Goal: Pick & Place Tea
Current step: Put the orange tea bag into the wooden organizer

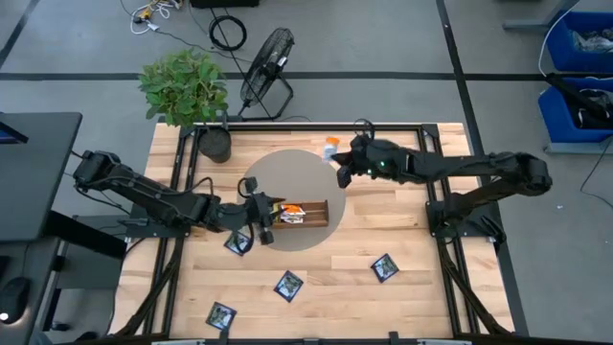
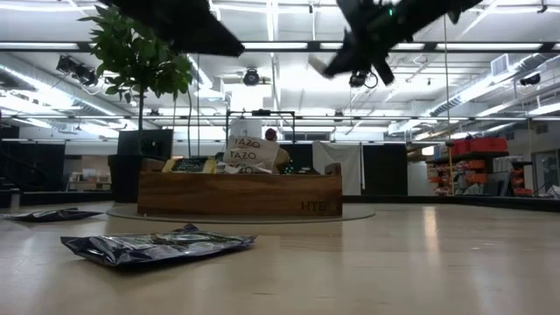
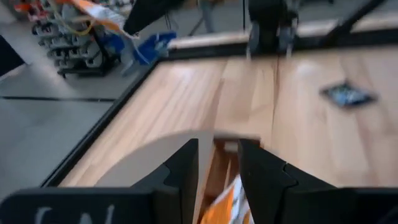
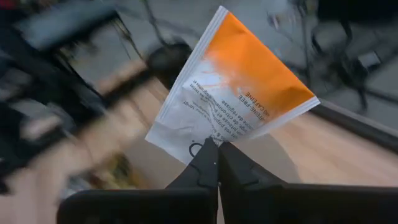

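Right wrist view: right gripper [image 4: 217,151] clenched on lower corner of orange-and-white sachet [image 4: 239,93], raised above table beyond wooden tray [image 1: 316,212]. Left gripper [image 3: 218,163] parted over tray end, orange sachet [image 3: 225,202] in tray below fingers.

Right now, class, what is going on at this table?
The right gripper is shut on an orange-and-white tea sachet, lifted above the table's far side. The left gripper sits at the wooden tray, which holds sachets. Four dark sachets lie loose on the table.
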`<action>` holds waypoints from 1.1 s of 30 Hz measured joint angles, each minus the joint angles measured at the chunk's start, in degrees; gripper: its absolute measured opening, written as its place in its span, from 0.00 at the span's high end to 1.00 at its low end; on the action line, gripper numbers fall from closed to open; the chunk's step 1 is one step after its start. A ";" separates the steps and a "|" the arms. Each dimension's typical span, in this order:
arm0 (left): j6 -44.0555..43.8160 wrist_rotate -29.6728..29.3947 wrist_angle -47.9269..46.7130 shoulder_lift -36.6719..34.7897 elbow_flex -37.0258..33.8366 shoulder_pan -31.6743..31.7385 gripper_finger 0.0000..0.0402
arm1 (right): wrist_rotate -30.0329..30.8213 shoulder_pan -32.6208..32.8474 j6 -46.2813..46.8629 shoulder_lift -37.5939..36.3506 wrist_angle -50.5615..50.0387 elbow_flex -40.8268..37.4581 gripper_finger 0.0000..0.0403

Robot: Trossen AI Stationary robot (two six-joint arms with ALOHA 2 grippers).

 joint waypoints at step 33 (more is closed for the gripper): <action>1.47 3.82 26.58 0.02 0.00 7.11 0.64 | 7.61 13.94 -9.18 12.22 41.81 0.09 1.00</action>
